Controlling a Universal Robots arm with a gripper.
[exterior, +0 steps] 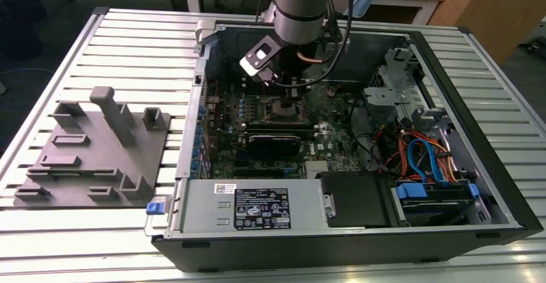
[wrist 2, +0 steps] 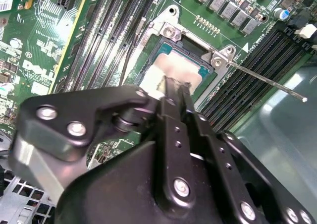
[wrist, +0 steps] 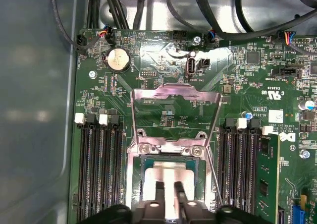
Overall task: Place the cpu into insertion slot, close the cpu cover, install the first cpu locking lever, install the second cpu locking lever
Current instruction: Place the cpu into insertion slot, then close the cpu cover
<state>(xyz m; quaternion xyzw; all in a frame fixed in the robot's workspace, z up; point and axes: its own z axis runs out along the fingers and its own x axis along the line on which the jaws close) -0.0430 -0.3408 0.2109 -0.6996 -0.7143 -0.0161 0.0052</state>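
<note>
In the open computer case, the insertion slot sits on the green board under the arm. The cpu, a silvery square, lies flat inside the insertion slot's metal rim. The cpu cover stands swung back from the socket, and the board shows through its window. My gripper hovers just over the cpu's near half, its fingers drawn together with only a thin slit and nothing between them. A thin locking lever sticks out, released, from the socket's corner.
Black memory slots flank the socket on both sides. Cables and drive bays fill the case on the exterior view's right, with the power supply at the front. A grey fixture plate lies on the slatted table at the exterior view's left.
</note>
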